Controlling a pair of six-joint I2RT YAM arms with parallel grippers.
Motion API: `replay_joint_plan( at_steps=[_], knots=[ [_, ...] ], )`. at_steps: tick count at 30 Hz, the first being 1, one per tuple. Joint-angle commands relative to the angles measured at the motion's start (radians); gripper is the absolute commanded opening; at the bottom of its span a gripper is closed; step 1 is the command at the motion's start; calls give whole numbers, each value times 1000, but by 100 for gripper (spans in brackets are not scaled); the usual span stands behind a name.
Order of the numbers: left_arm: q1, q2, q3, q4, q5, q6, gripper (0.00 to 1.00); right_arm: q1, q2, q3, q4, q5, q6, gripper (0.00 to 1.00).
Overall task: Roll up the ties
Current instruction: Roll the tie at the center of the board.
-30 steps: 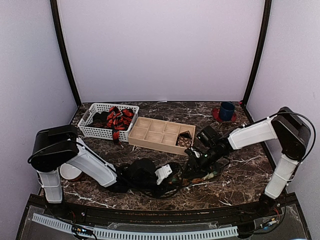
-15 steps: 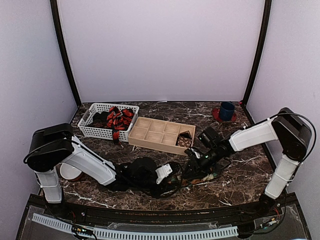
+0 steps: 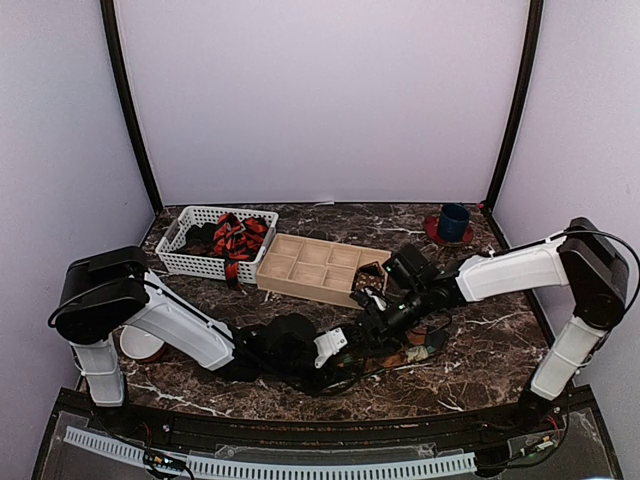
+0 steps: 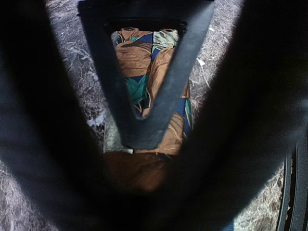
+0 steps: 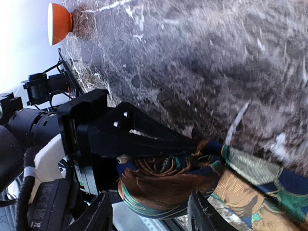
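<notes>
The brown-orange tie with green patches point(image 3: 418, 350) lies on the marble table in front of the arms. Its near end is wound into a roll point(image 5: 163, 185). My left gripper point(image 3: 345, 343) is shut on that roll; its black finger point(image 5: 144, 137) lies along the roll's top, and the brown fabric point(image 4: 139, 171) fills the space between its dark, blurred fingers. My right gripper point(image 5: 151, 211) is open, its fingertips point(image 5: 102, 211) either side of the roll with a small gap on one side. A red-and-black striped tie point(image 3: 237, 238) and a dark one sit in the white basket point(image 3: 195, 262).
A wooden compartment box point(image 3: 300, 265) stands behind the grippers, with a brown dotted roll point(image 3: 368, 282) in its right front cell. A dark blue cup on a red saucer point(image 3: 451, 222) is at the back right. A white and orange disc point(image 3: 140, 345) lies by the left base. Black cables run under the left gripper.
My right arm has shifted left and back toward the wooden box, exposing more of the flat tie on the table. My left gripper has stayed nearly still on the roll.
</notes>
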Motion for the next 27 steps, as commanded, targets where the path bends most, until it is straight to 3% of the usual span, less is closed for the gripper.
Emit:
replay_joint_plan(
  at_steps=[1,10,16,21,22,24,27],
  knots=[
    [-6,43,-12,-152,-2,-6,33,16,-35,-73,107,-66,79,53],
    [-7,46,-9,-142,2,-8,33,18,19,-84,170,-34,113,44],
    [-7,46,-13,-135,2,1,33,19,41,-91,155,-25,91,30],
    [-7,44,-7,-132,2,6,34,18,56,-91,124,-18,59,7],
    [-7,42,-5,-130,1,5,35,18,56,-92,114,-15,52,1],
    [-6,27,-12,-118,1,2,42,17,54,-95,92,-1,36,0],
    [-7,-26,-44,-52,4,12,63,13,54,-107,77,10,24,0]
  ],
)
